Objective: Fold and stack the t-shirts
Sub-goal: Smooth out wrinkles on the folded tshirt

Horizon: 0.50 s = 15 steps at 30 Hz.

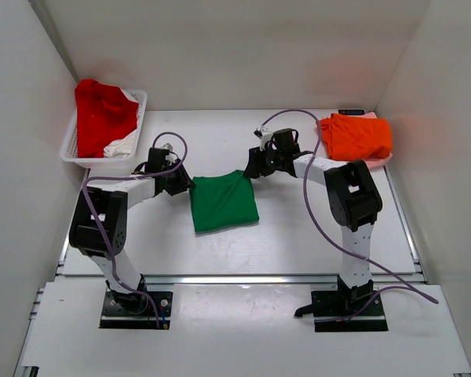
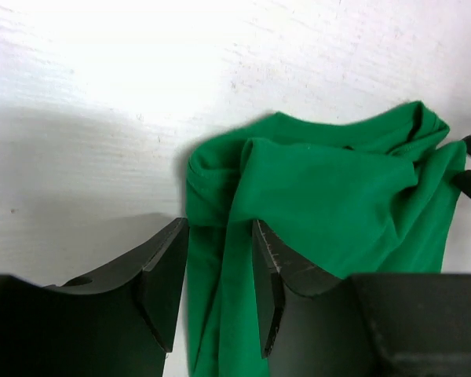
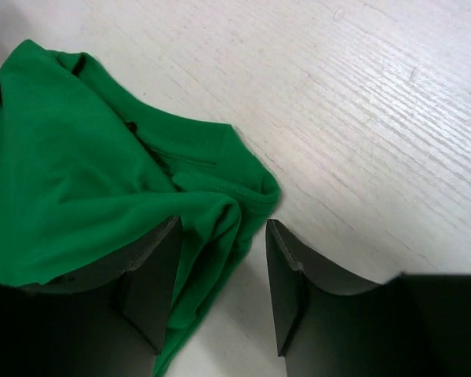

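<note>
On the top external view, I read the green t-shirt (image 1: pixel 224 203) lying roughly square in the middle of the table (image 1: pixel 298 243), with bare surface on its near side and to both sides. The left gripper (image 1: pixel 184 186) sits at the shirt's far left corner and the right gripper (image 1: pixel 250 169) at its far right corner. At the far left corner of the table, the white basket (image 1: pixel 71 145) holds a red t-shirt (image 1: pixel 102 110) and a white t-shirt (image 1: pixel 122 145). At the far right, the orange t-shirt (image 1: pixel 357 135) lies folded on a pale pink t-shirt (image 1: pixel 369 115), well apart from the green one. On the left wrist view, the left gripper (image 2: pixel 220 275) has its jaws parted, and a bunched fold of the green t-shirt (image 2: pixel 330 204) runs through the gap. A strip of table shows between the cloth and the left finger (image 2: pixel 161 275) lower down, so I read no clamp. The hemmed edge curls just past the fingertips; beyond it the surface is bare. On the right wrist view, the right gripper (image 3: pixel 220 275) is likewise spread. The green t-shirt (image 3: pixel 78 181) presents its collar corner between the jaws, against one finger, with white table showing before the other finger (image 3: pixel 290 283).
</note>
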Motion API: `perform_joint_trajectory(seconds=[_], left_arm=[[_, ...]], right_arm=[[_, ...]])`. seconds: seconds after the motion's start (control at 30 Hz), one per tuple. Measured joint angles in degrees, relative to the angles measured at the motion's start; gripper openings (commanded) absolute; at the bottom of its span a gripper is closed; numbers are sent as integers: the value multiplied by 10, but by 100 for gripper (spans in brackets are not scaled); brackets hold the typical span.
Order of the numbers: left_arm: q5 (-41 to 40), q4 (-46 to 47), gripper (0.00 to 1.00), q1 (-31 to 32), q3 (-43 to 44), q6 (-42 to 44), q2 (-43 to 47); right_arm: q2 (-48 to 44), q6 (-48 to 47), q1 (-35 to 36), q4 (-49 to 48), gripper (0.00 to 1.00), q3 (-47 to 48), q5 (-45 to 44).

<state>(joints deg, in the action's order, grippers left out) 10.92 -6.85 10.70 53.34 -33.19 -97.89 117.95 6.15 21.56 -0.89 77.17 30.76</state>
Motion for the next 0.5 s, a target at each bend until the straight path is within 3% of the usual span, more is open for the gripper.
perform_joint_trajectory(seconds=[0.07, 0.13, 0.23, 0.5], left_arm=[[0, 7, 48, -2, 0, -7, -3], [0, 17, 47, -3, 1, -15, -3], [0, 31, 47, -5, 3, -25, -3], [1, 62, 45, -5, 9, -43, -3]], right_arm=[[12, 1, 0, 4, 34, 8, 5], [24, 1, 1, 5, 15, 18, 9], [35, 7, 1, 6, 0, 28, 14], [35, 14, 1, 9, 0, 35, 27]])
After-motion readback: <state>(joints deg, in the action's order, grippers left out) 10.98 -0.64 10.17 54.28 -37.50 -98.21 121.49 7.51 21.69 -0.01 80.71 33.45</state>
